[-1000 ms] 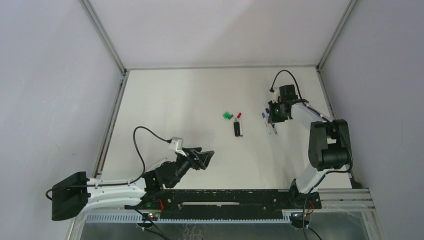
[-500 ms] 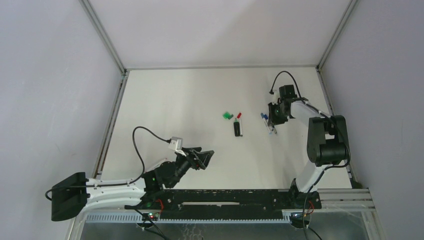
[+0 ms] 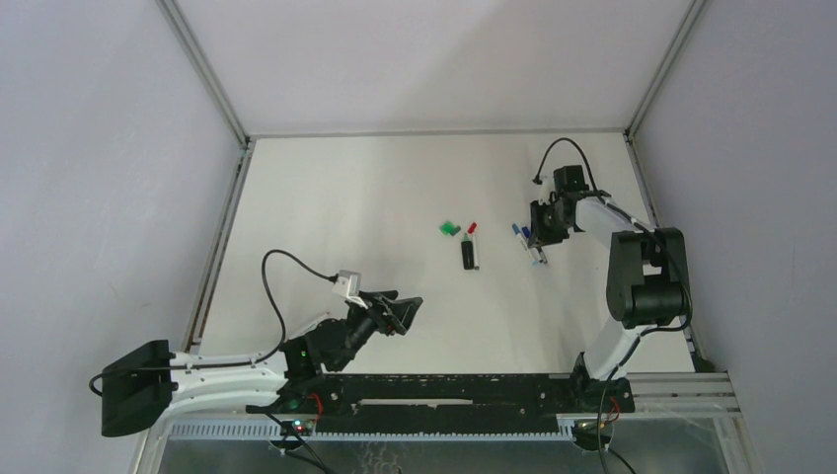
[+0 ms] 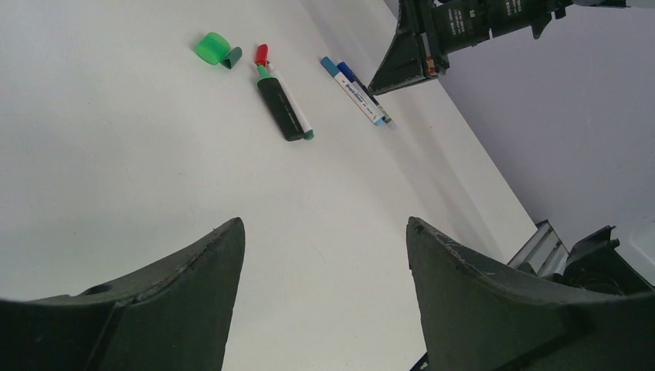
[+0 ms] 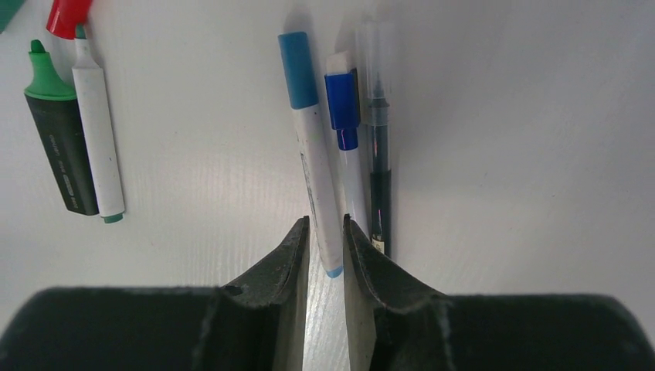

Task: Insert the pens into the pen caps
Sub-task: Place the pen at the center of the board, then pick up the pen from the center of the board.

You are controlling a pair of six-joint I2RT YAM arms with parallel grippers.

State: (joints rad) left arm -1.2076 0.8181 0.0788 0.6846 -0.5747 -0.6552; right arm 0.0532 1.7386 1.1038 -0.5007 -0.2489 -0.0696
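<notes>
My right gripper [image 5: 326, 226] is low on the table with its jaws part open at the near end of a white pen with a light-blue cap [image 5: 310, 147]. Beside that pen lie a white pen with a dark-blue cap [image 5: 344, 116] and a thin clear-capped dark pen [image 5: 377, 147]. To the left lie a black marker with a green tip [image 5: 60, 154] and a white pen with a red cap [image 5: 94, 147]. A loose green cap [image 4: 212, 48] lies by them. My left gripper [image 4: 324, 232] is open and empty, well short of the pens.
The right gripper [image 3: 541, 235] sits right of centre on the white table [image 3: 345, 217], well in from the right frame rail [image 3: 642, 197]. The left gripper [image 3: 400, 314] hovers near the front. The black marker [image 3: 467, 255] lies mid-table.
My right gripper has shifted slightly back and left, and the group of blue pens has moved a little with it. The left arm has not moved.
</notes>
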